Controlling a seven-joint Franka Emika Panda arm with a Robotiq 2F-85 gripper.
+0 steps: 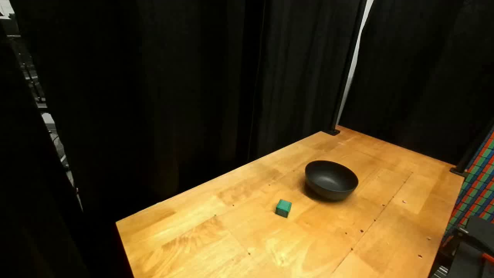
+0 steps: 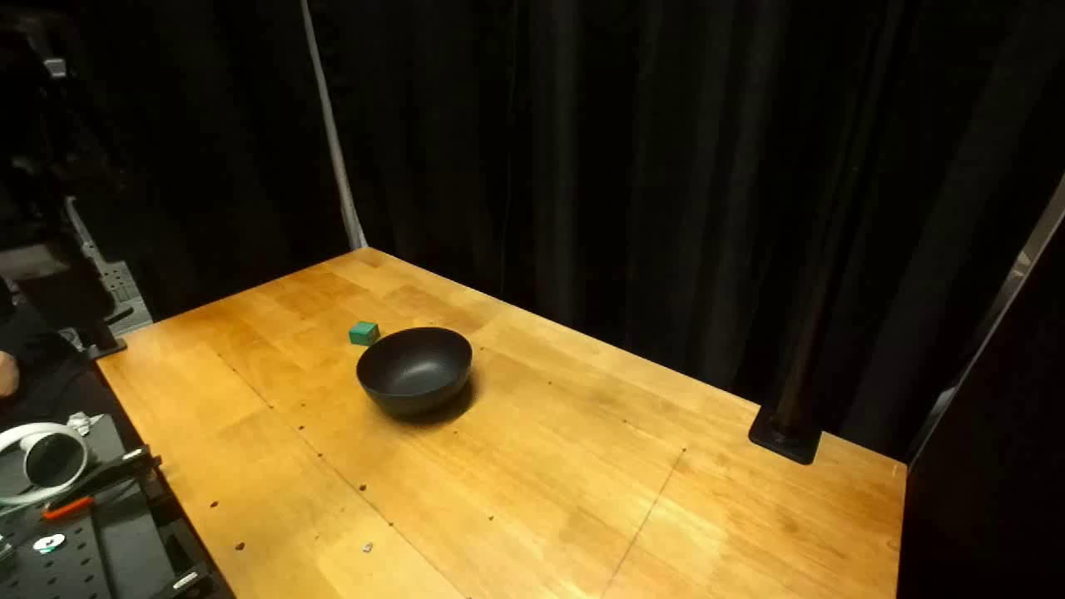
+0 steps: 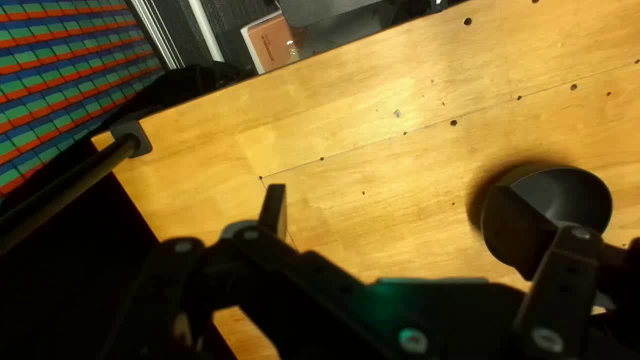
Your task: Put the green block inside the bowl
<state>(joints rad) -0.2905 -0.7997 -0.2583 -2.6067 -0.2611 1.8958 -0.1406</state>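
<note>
The small green cube-shaped block [image 1: 283,207] sat on the light-brown wooden table [image 1: 308,239], lower than the black two-fingered robot hand [image 3: 389,195]. It was outside the round black bowl [image 1: 332,179], near it but not touching. I saw this in both exterior views, but I could not tell which way the block lay from the hand.

The hand was up over the wood with its two fingers [image 3: 273,205] spread wide apart, and I could see table between them. The bowl was down below one finger, and that finger hid part of it in the wrist view. The bowl stood upright, so its dark inside showed.

Past the other finger, away from the bowl, was the black foot [image 3: 136,134] of a dark round post [image 3: 65,187], at a corner of the table. Farther out that same way was a big surface with red, green and blue patches [image 3: 65,70]. Out past both fingers, beyond the table's edge, was a flat orange-brown thing [image 3: 272,42] with writing too small to read.

In both exterior views, tall black cloth curtains [image 1: 193,96] hung behind the table. In an exterior view, a white round thing with a dark middle [image 2: 52,459] was on a black board with holes [image 2: 133,532], beside the table.
</note>
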